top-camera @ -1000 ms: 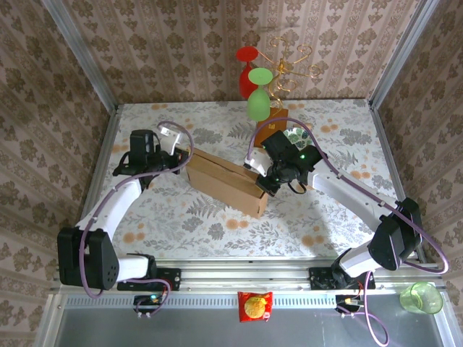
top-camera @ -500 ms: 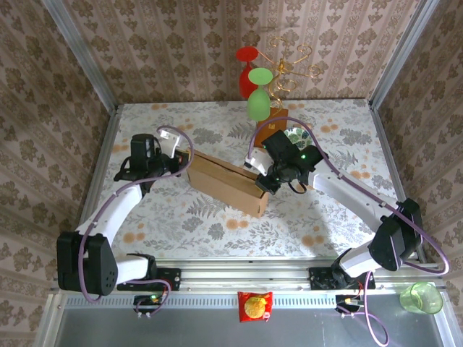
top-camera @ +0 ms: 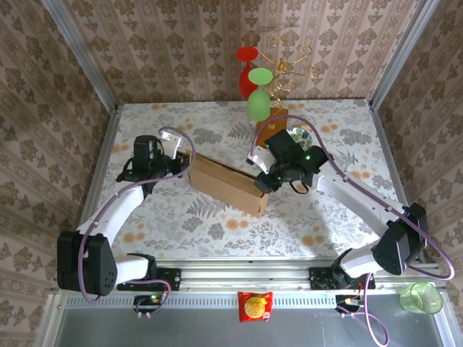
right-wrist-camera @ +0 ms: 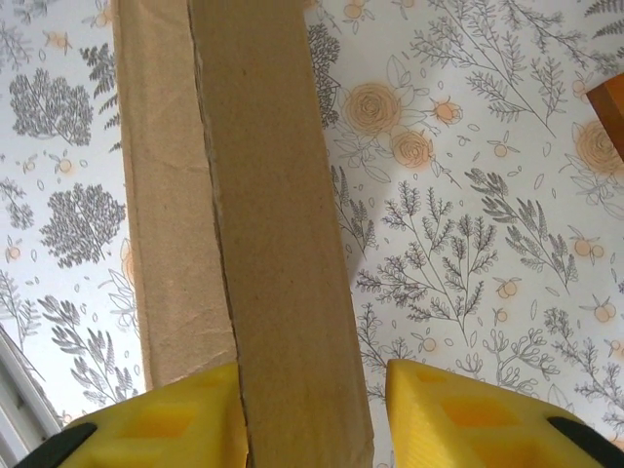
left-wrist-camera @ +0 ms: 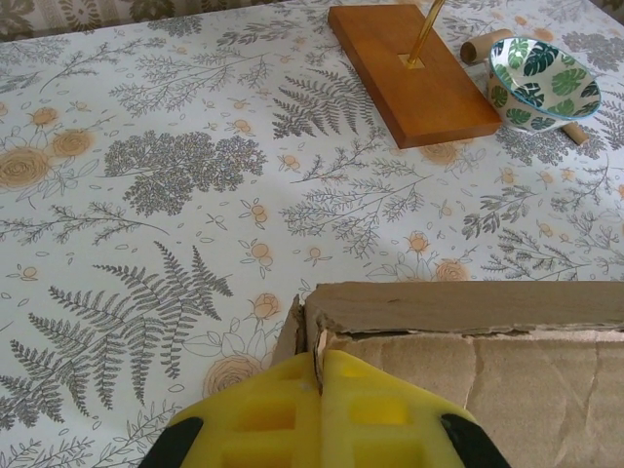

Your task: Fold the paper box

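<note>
The paper box (top-camera: 224,184) lies folded into a long tan cardboard shape at the middle of the table. My left gripper (top-camera: 187,163) is at its left end. In the left wrist view the yellow fingers (left-wrist-camera: 263,414) are shut on the thin torn edge of the box's end wall (left-wrist-camera: 468,341). My right gripper (top-camera: 262,184) is at the box's right end, straddling a wall of the box (right-wrist-camera: 273,244). The right gripper (right-wrist-camera: 312,380) stands open: the left finger touches the cardboard, and the right finger (right-wrist-camera: 448,405) is apart from it with patterned table showing in the gap.
A wire glass stand on a wooden base (top-camera: 271,123) stands behind the box, holding a red glass (top-camera: 247,72) and a green glass (top-camera: 259,101). A leaf-patterned bowl (left-wrist-camera: 542,80) and a cardboard tube (left-wrist-camera: 485,46) lie beside it. Metal frame posts edge the table.
My right gripper has opened, and its right finger has come away from the box wall. The left gripper stays shut on the box end, shifted slightly.
</note>
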### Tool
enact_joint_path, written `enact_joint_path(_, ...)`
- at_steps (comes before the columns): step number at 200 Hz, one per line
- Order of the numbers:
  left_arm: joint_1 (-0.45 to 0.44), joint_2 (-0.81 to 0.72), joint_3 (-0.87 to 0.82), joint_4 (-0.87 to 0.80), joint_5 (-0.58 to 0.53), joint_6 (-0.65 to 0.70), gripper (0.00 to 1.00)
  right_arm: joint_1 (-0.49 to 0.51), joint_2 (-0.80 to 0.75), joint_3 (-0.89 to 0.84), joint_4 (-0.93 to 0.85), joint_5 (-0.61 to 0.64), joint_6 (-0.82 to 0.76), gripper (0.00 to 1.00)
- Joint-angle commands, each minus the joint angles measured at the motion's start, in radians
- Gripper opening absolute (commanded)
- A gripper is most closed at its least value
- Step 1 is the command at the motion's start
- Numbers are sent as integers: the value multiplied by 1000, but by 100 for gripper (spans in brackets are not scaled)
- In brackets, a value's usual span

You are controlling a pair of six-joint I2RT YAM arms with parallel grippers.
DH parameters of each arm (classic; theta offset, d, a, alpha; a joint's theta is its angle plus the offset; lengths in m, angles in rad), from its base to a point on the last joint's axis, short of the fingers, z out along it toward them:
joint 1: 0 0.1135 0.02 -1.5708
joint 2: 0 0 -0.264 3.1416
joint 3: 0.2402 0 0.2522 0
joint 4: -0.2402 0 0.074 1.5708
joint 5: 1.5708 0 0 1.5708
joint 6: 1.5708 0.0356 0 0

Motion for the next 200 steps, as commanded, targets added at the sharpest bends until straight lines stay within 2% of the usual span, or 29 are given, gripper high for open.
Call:
enact_joint_path(1,-14,6,-34,-104,-55,-22,0,5,-70,-7,25,20,43,45)
enact_joint_path(55,-42,8,-36,-104,-99,-48,0,8,-161,-62,28,55,170,49)
enact_joint_path(101,-68,-1,-28,-125,-141,-72,0,34,-246,-156,4,160,329,47)
enact_joint_path(132,-81,-9,-24,-139,-160,-69,0,39,-268,-199,2,226,315,47)
enact_joint_path(200,-85,-15,-21,-141,-158,-71,0,39,-198,-118,-31,326,259,46)
